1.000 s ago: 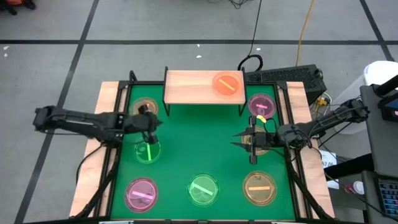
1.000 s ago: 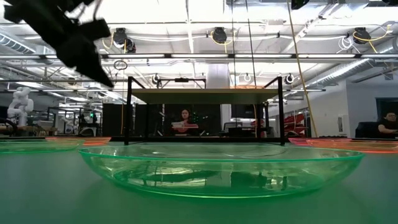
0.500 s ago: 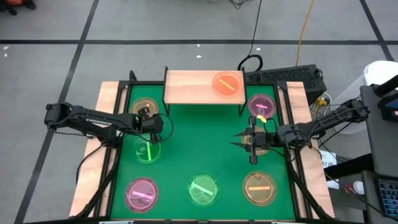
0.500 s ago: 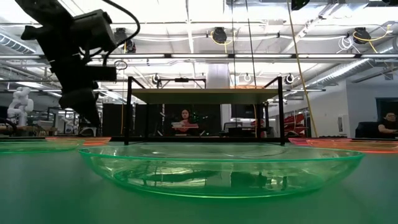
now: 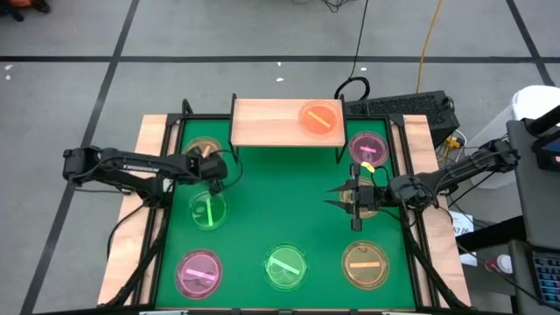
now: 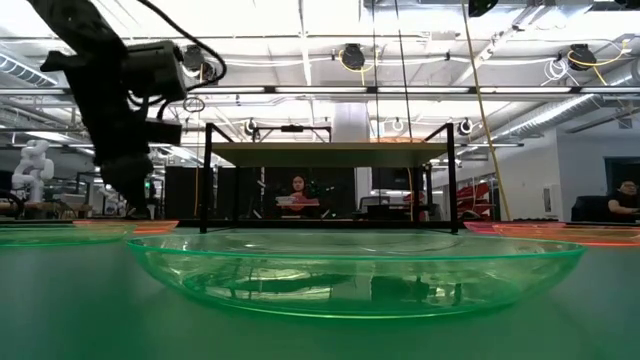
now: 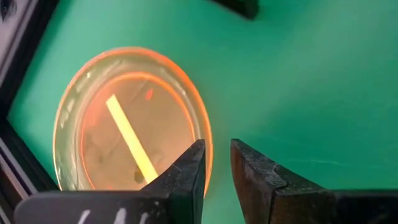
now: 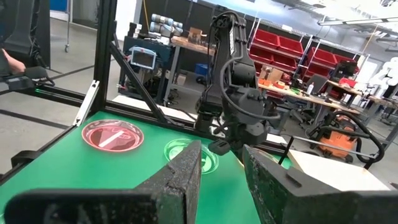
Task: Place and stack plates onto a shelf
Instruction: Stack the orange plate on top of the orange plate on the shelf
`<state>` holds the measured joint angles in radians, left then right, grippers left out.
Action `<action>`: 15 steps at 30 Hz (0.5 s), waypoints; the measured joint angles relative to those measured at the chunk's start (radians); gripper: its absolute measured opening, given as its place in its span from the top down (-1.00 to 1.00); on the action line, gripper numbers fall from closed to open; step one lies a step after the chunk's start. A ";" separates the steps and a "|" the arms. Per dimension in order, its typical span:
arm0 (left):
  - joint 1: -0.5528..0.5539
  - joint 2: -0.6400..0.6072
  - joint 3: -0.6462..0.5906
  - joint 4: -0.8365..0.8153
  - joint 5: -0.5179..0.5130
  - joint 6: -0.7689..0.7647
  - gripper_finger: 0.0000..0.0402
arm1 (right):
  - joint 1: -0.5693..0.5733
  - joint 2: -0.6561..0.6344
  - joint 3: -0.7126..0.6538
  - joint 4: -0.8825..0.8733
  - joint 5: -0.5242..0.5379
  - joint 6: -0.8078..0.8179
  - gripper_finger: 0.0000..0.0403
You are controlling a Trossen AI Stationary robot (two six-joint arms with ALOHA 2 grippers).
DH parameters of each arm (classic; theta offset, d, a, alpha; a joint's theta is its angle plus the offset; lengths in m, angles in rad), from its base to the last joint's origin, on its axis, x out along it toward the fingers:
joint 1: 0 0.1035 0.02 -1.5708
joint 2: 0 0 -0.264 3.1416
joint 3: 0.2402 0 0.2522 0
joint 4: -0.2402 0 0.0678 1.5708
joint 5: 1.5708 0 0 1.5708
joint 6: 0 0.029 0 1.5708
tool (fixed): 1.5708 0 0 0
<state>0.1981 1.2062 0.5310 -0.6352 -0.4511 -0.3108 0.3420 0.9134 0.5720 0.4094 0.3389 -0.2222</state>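
Left gripper (image 7: 216,163) | jaws narrow, empty, over amber plate (image 7: 130,121) rim at table's 10 o'clock | probably straddle rim squarely before closing | right gripper (image 5: 354,204) parted, empty, 3 o'clock

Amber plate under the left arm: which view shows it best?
The left wrist view: the amber plate fills much of the picture, its yellow bar clear, the left gripper at its rim with fingers apart. The high view shows it partly hidden by the arm. The low view gives only edge-on rims, too flat to tell.
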 joint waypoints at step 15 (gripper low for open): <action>0.062 0.018 -0.097 0.074 0.005 0.005 0.59 | 0.000 0.000 0.000 -0.002 0.000 0.001 0.48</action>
<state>0.2606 1.2240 0.4343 -0.5611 -0.4458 -0.3058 0.3420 0.9138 0.5720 0.4071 0.3392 -0.2214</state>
